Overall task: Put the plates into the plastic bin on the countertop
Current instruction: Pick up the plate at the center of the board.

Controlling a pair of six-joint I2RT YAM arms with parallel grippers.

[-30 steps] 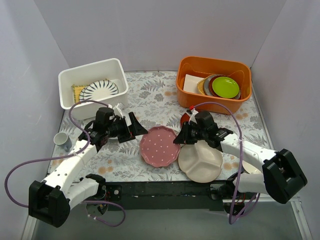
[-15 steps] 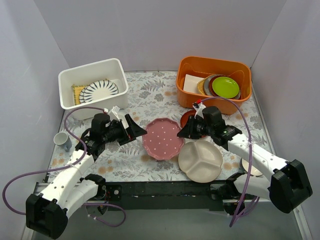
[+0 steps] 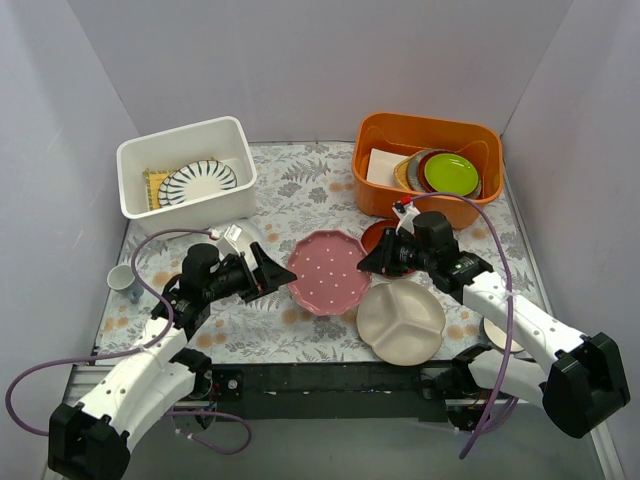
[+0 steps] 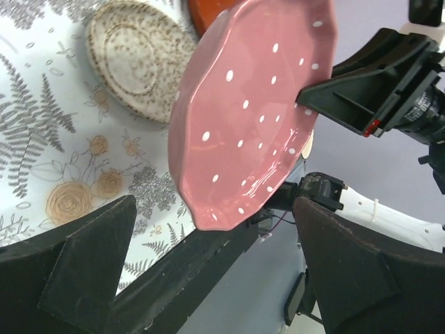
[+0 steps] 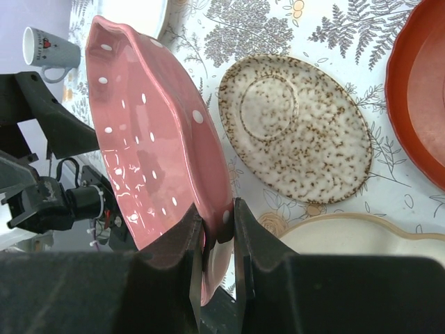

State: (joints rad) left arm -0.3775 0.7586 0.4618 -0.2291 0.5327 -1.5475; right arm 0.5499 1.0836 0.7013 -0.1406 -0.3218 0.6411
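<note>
The pink dotted plate (image 3: 328,272) is tilted up off the countertop (image 3: 300,200). My right gripper (image 3: 372,262) is shut on its right rim, and the fingers pinch that rim in the right wrist view (image 5: 217,236). My left gripper (image 3: 268,274) is open beside the plate's left edge, not touching; its jaws stand wide apart around the plate (image 4: 250,118). The white plastic bin (image 3: 190,212) at the back left holds a black-striped plate (image 3: 198,180). A speckled beige plate (image 5: 295,129) lies under the pink one. The cream divided plate (image 3: 400,320) and the red-brown plate (image 3: 380,233) lie near the right arm.
An orange tub (image 3: 428,205) at the back right holds green and dark-red plates. A small cup (image 3: 120,277) stands at the left edge. A small white plate (image 3: 497,335) is partly hidden under the right arm. A white plate edge (image 3: 240,235) shows behind the left gripper.
My right gripper has lifted and tilted the pink plate, carrying it slightly away from me. My left gripper has moved nearer to me and now faces the plate's left edge.
</note>
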